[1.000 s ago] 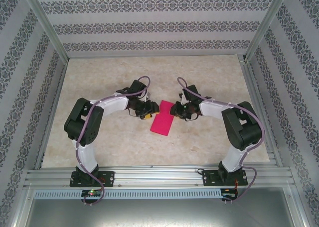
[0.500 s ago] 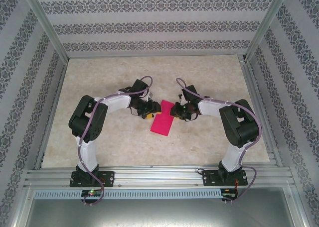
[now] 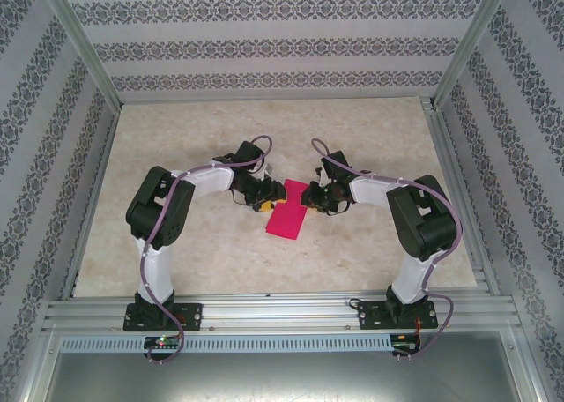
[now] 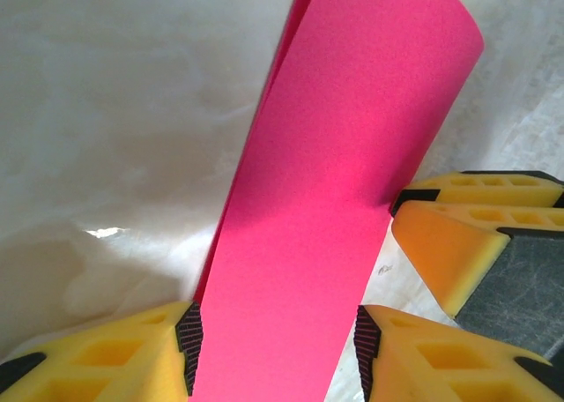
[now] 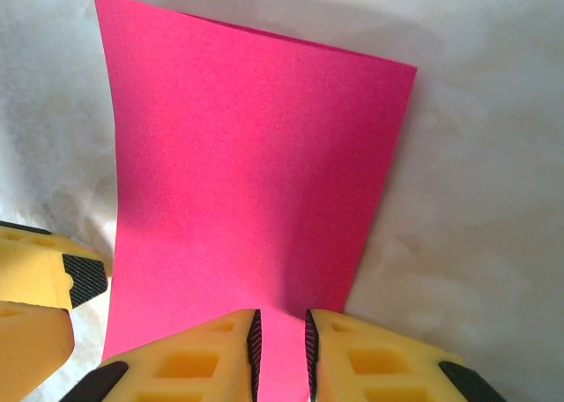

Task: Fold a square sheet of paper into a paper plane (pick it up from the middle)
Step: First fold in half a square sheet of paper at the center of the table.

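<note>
Marbled table (image 3: 176, 243), pink sheet (image 3: 287, 219) inside half-open left tool (image 4: 275, 324), edge at right tool's (image 5: 282, 330) slightly open fingers.

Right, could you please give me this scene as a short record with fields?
paper: pink, doubled over in two layers, not yet a plane
position: on the table, between both arms
left gripper: jaws apart, paper running between them; grip unclear
right gripper: slightly open at the paper's right edge
</note>
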Robot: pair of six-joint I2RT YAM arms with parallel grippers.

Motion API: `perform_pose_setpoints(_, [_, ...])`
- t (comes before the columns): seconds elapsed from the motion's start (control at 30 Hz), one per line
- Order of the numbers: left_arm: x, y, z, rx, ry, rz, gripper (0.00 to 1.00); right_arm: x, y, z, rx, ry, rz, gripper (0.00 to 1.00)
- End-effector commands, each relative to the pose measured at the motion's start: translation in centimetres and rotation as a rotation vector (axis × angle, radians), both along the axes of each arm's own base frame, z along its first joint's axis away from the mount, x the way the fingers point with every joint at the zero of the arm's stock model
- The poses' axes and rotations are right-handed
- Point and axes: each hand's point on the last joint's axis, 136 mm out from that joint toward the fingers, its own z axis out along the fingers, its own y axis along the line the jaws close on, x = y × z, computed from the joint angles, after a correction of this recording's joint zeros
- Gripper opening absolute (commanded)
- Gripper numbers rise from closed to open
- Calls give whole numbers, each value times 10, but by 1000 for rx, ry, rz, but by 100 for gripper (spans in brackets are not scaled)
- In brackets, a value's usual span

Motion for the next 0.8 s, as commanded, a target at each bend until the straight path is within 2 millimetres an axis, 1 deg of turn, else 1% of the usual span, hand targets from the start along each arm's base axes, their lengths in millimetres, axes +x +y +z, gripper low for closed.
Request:
perform_pose_setpoints(0.0, [-4, -7, 1, -12, 9, -40, 52, -1, -5, -8, -24, 7, 9, 23])
perform_pose_setpoints(0.23, [-5, 1, 0, 37, -2, -35, 53, 1, -2, 6, 9, -25, 9, 25])
perform_pose_setpoints(0.43, [-12, 8, -4, 73, 2, -36, 54, 2, 0, 19, 39, -53, 9, 27])
perform_pose_setpoints(0.6, [-15, 4, -2, 42, 9, -49, 53, 2, 1, 29, 61, -77, 5, 28])
perform_pose_setpoints(0.67, [-14, 3, -1, 37, 5, -50, 52, 2, 0, 28, 54, -75, 2, 28])
perform_pose_setpoints(0.77, [-13, -3, 3, 2, 2, -64, 50, 2, -1, 25, 51, -66, -1, 28])
